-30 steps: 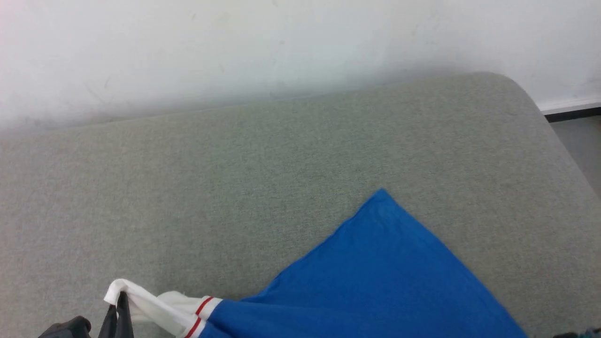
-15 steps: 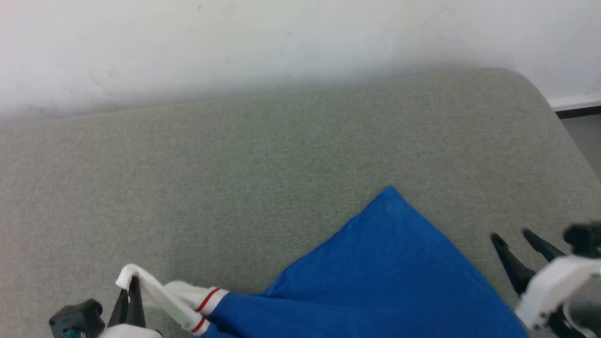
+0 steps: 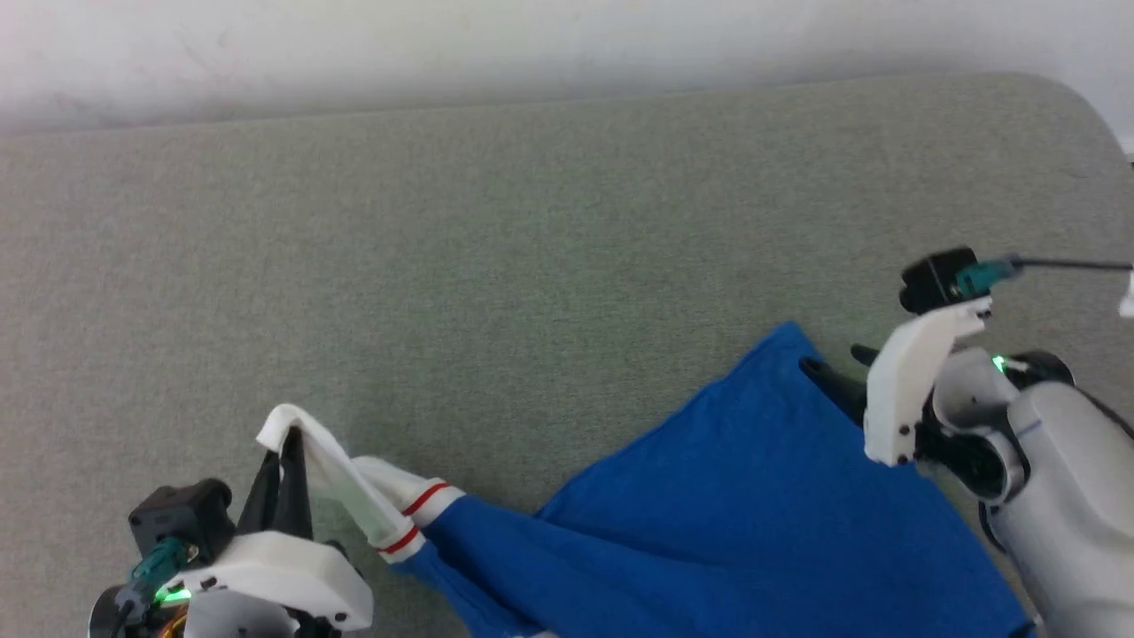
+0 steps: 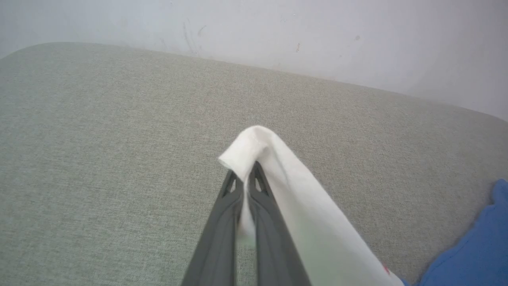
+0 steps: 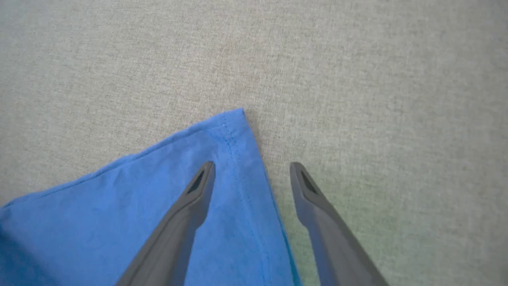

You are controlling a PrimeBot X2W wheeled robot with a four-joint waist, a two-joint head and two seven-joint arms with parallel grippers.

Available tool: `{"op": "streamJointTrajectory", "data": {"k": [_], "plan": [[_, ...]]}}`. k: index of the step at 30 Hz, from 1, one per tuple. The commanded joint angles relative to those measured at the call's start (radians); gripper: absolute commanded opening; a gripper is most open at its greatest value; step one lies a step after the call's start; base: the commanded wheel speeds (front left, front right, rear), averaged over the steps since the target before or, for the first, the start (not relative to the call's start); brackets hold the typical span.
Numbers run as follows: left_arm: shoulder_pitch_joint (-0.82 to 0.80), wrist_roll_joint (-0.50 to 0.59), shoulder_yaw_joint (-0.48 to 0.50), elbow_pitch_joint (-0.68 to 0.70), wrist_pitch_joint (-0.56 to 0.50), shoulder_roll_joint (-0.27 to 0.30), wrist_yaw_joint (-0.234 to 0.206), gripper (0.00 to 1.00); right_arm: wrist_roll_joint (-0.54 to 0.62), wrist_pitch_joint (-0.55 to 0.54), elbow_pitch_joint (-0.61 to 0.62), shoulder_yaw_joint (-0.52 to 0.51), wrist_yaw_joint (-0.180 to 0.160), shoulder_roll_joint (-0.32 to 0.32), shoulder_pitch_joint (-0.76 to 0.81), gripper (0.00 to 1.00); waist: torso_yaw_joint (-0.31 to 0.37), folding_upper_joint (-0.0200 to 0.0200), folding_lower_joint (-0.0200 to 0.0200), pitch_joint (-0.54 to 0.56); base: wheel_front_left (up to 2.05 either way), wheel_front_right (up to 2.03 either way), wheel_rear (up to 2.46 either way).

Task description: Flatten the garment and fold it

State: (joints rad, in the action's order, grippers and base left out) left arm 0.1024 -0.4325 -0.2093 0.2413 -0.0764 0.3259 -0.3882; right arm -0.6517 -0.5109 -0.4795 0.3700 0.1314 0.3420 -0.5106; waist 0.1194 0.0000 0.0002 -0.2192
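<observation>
The blue garment (image 3: 735,523) lies on the grey-green cushion, its pointed hem corner (image 5: 234,119) toward the far right. At the lower left my left gripper (image 3: 288,443) is shut on the white sleeve (image 4: 278,174), holding its edge lifted off the fabric surface; red stripes mark the sleeve trim (image 3: 423,501). My right gripper (image 5: 252,169) stands open over the blue corner, one finger above the cloth and the other above bare cushion beside the hem. The lettering and number are hidden.
The grey-green upholstered surface (image 3: 496,266) stretches wide to the left and back. A pale wall (image 3: 443,44) runs along its far edge. The cushion's rounded corner (image 3: 1081,106) is at the upper right.
The camera has tilted down. My right gripper has come in from the right and now straddles the blue corner. The left gripper still holds the white sleeve.
</observation>
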Motion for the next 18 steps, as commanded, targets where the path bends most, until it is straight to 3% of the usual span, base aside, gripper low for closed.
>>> {"op": "streamJointTrajectory", "data": {"k": [1,4,8,9,10,11,16,18], "plan": [[-0.022,0.008,-0.004,-0.002,0.0,0.003,0.005,0.0,-0.015,-0.013,-0.029,0.023,-0.001,0.0,-0.035,1.0,-0.029,0.0,-0.0002,-0.032,0.0,0.0,0.0],[-0.037,0.004,-0.012,-0.011,0.007,-0.006,0.01,0.0,-0.041,-0.054,-0.105,0.082,-0.001,-0.006,-0.091,1.0,-0.039,0.0,-0.0002,-0.044,0.0,0.0,0.0],[-0.05,-0.004,-0.019,-0.029,0.02,-0.014,0.021,0.0,-0.11,-0.189,-0.185,0.17,-0.001,-0.013,-0.114,1.0,-0.051,0.0,-0.0002,-0.052,0.0,0.0,0.0],[-0.05,-0.007,-0.018,-0.034,0.022,-0.014,0.023,0.0,-0.13,-0.22,-0.194,0.188,-0.001,-0.014,-0.115,0.5,-0.052,0.0,-0.0002,-0.053,0.0,0.0,0.0],[-0.051,-0.009,-0.017,-0.039,0.025,-0.015,0.024,0.0,-0.142,-0.238,-0.199,0.204,-0.001,-0.011,-0.115,0.1,-0.054,0.0,-0.0002,-0.054,0.0,0.0,0.0],[-0.053,-0.013,-0.016,-0.044,0.029,-0.017,0.026,0.0,-0.157,-0.257,-0.204,0.219,-0.001,-0.01,-0.112,0.0,-0.055,0.0,-0.0002,-0.055,0.0,0.0,0.0],[-0.06,-0.025,-0.017,-0.076,0.039,-0.023,0.036,0.0,-0.184,-0.259,-0.198,0.26,-0.001,0.003,-0.121,0.0,-0.048,0.0,-0.0002,-0.04,0.0,0.0,0.0],[-0.065,-0.032,-0.011,-0.087,0.041,-0.018,0.042,0.0,-0.179,-0.192,-0.174,0.269,-0.001,0.017,-0.137,0.0,-0.042,0.0,-0.0002,-0.023,0.0,0.0,0.0]]}}
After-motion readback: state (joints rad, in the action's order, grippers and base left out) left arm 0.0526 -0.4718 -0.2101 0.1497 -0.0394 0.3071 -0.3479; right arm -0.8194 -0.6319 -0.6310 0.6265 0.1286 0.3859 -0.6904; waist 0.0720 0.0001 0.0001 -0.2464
